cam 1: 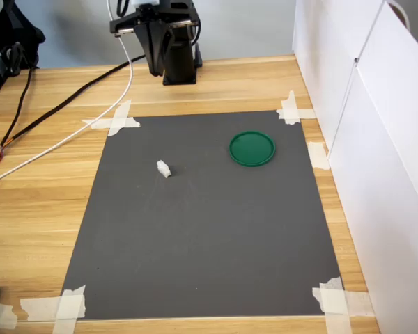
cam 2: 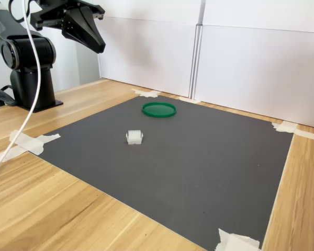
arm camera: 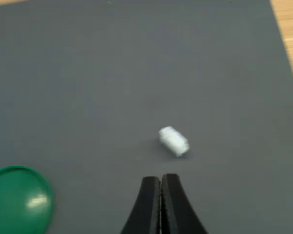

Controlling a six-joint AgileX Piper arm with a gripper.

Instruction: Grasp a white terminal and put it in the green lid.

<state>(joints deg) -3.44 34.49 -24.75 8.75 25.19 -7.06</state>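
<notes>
The white terminal lies alone on the dark grey mat, left of centre in the first exterior view. The green lid rests flat and empty on the mat, nearer the white wall. My gripper hangs high above the mat's far edge, close to the arm's base and well away from both. In the wrist view the black fingers are pressed together with nothing between them; the terminal sits just past my gripper, and the lid is at the frame's corner.
White tape strips hold the mat's corners to the wooden table. White panels wall off the first exterior view's right. Black and white cables trail across the table on the first exterior view's left. The arm's black base stands beyond the mat.
</notes>
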